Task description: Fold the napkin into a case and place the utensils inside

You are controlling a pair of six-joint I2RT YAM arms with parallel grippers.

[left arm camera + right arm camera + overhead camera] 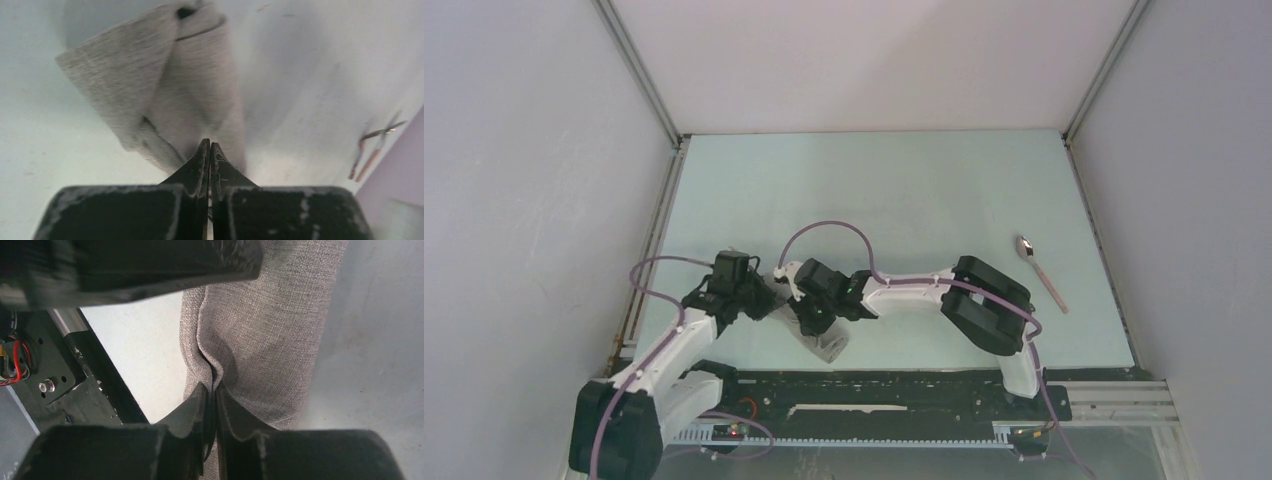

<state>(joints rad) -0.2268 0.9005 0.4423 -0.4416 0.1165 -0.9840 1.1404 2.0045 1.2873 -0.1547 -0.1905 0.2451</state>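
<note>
Closest to the overhead camera are the two arms, their bases at the near edge of the table point(904, 190). The left gripper point(764, 302) and right gripper point(817, 325) meet over one napkin point(832, 347). It lies near the front edge, left of centre, and the arms cover most of it. One spoon point(1037, 268) lies well apart at the right side, bowl pointing away from the arms. This view does not show how far either pair of jaws is open.

From the left wrist, the left gripper point(210, 146) has its fingers pressed tip to tip, with no gap. The tips sit at the near edge of the napkin point(165, 80), and I cannot tell whether any fabric is caught. Only this view shows the cloth as a folded, narrow wedge with overlapping flaps. Two thin pinkish streaks point(372, 156) lie far right by the wall, too blurred to tell whether they are one utensil or two.

From the right wrist, the right gripper point(212, 387) is almost closed. Its fingers pinch a raised pleat of the napkin point(270, 330), and the weave puckers at the tips. Only this view shows that grip. A dark arm part point(150, 260) crosses overhead, and the black base rail point(95, 390) with red wires runs at the left.
</note>
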